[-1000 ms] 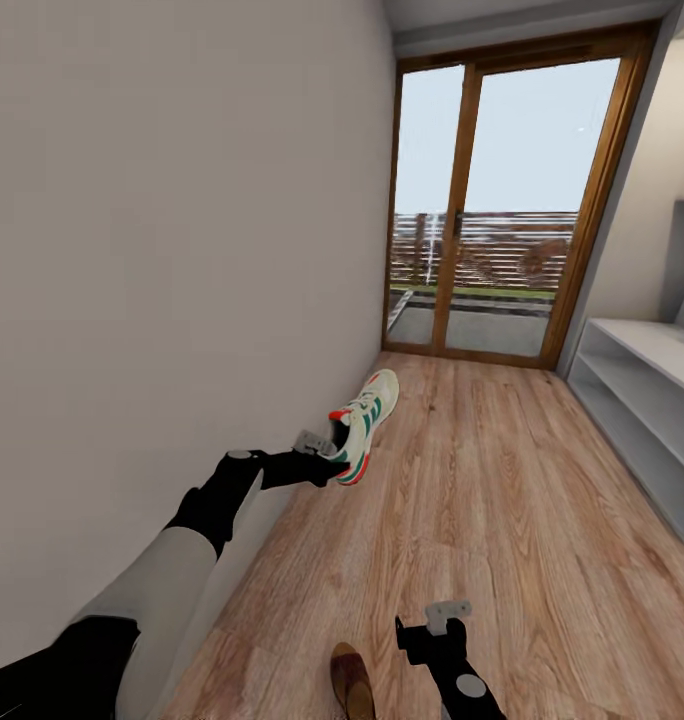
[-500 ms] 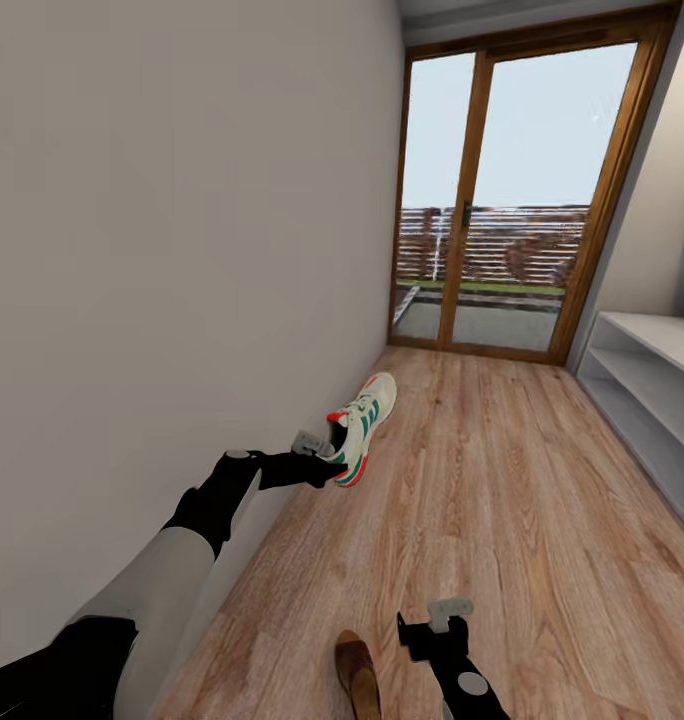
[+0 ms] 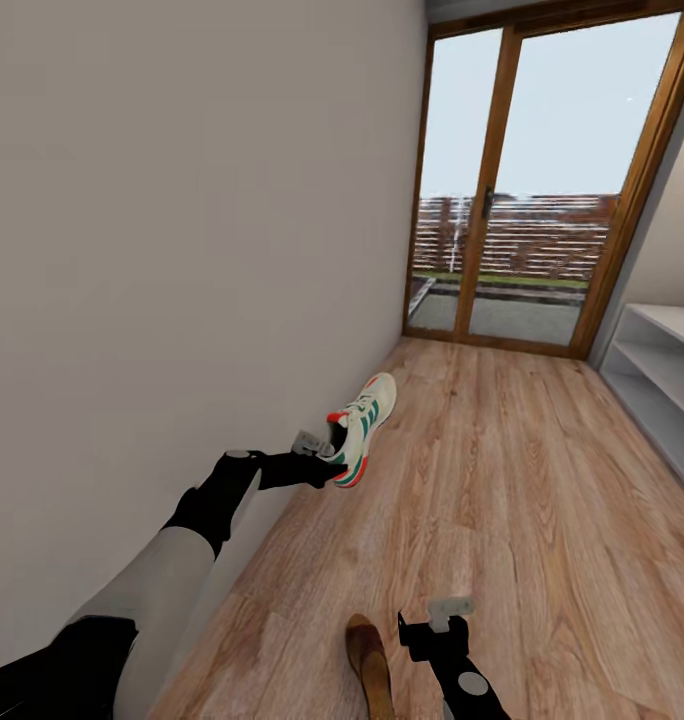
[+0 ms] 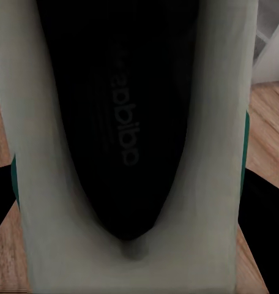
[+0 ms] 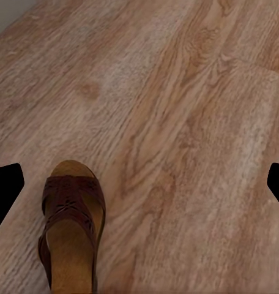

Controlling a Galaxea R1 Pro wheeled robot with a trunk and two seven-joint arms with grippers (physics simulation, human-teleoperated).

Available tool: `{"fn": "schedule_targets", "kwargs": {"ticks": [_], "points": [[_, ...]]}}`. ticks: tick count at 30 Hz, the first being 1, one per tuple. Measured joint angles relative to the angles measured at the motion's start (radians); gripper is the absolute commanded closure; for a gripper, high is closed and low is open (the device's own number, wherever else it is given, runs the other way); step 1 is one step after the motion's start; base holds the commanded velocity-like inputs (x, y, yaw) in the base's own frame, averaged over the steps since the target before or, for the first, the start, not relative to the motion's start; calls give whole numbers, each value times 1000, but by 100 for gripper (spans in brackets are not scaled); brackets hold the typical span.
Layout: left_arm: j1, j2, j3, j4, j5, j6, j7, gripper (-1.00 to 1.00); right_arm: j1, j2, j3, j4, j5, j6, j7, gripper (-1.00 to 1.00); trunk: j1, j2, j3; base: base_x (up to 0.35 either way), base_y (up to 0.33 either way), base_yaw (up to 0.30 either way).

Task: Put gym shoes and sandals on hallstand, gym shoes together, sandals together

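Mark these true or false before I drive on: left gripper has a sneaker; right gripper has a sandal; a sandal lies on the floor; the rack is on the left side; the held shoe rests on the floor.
1. The left gripper holds a gym shoe. True.
2. The right gripper holds a sandal. False: it is open and empty.
3. A sandal lies on the corridor floor. True.
4. The hallstand stands on the robot's left. False: it is at the right.
5. The held shoe rests on the floor. False: it is lifted.
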Motion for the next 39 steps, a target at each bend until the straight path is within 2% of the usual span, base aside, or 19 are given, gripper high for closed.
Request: {"fn": "schedule_targets", "kwargs": {"ticks": [3,8,13,16,20,23,26,39], "points": [[-1,-2,0,0,2,1,-4,100,0,0,0,0,0,0,0,-100,12,-21,-14,0,0,105],[-2,-1,1,0,3,1,-49,100,0,-2,0,0,-1,0,1,-100,31,-56,-37,0,0,33],[-9,0,2,0,4,0,-63,100,0,-4,-1,-6,-1,0,1,-100,33,-57,-64,0,0,4],[-24,-2,3,0,5,1,-68,100,0,-4,-1,-42,0,3,0,-100,34,-58,-81,0,0,0],[-28,-2,4,0,3,1,-72,100,0,-5,-1,-87,1,43,0,-100,36,-59,-103,0,0,0],[-28,-1,4,1,3,2,-73,100,0,-5,-2,-146,1,121,-1,-100,38,-60,-119,0,0,0],[-28,-1,5,1,3,2,-74,100,0,-5,-2,-181,1,162,-1,-100,39,-60,-135,0,0,0],[-27,-2,6,2,5,3,-74,100,0,-3,0,-210,-1,192,-2,-100,45,-63,-206,0,0,0]]}}
